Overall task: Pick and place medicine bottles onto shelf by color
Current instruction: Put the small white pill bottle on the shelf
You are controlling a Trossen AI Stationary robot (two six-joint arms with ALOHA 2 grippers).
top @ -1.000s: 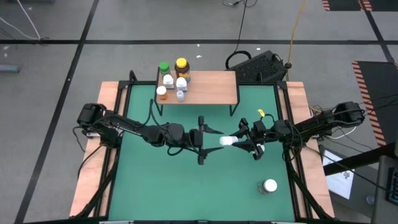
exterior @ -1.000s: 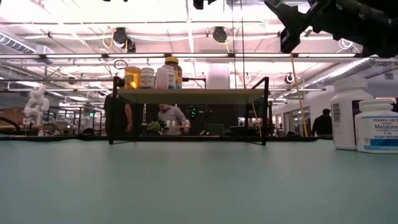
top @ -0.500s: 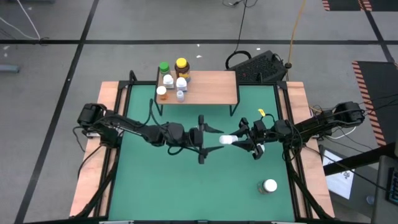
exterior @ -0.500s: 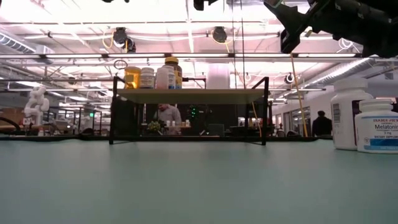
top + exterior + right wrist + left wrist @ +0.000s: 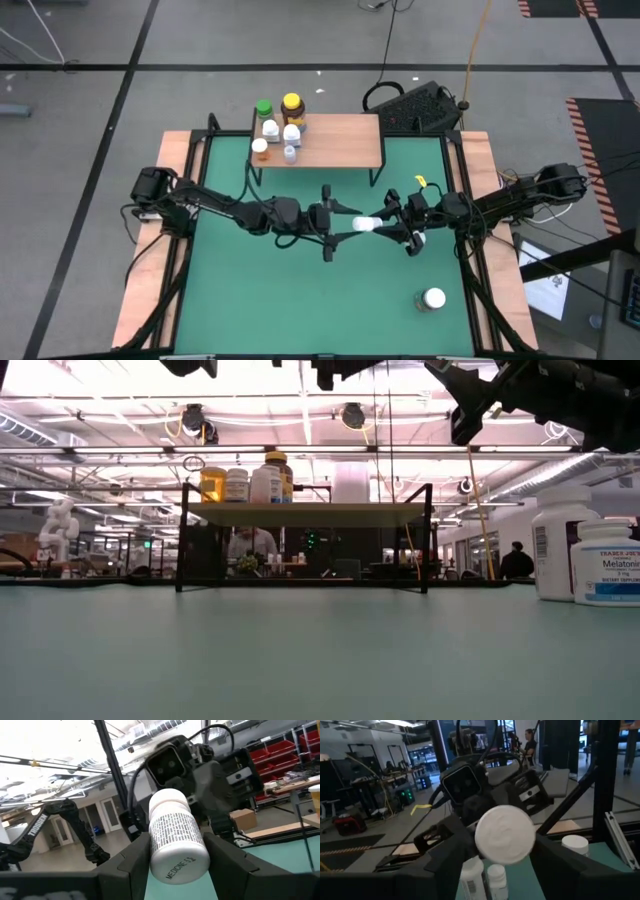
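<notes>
While right gripper (image 5: 385,226) clamps white bottle (image 5: 366,225) mid-air above mat, left gripper (image 5: 335,222) fingers spread round cap end; early release drops it; shelf (image 5: 335,140) well apart.

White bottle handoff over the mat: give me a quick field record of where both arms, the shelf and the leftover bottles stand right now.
held item: white medicine bottle, lying sideways in mid-air above the green mat
right gripper: jaws shut on the bottle's body
left gripper: at the bottle's cap end, jaws around it, closure unclear
shelf: six bottles clustered at its left end, including a green-capped bottle and an amber bottle
still on mat: white-lidded bottle, near right corner
</notes>
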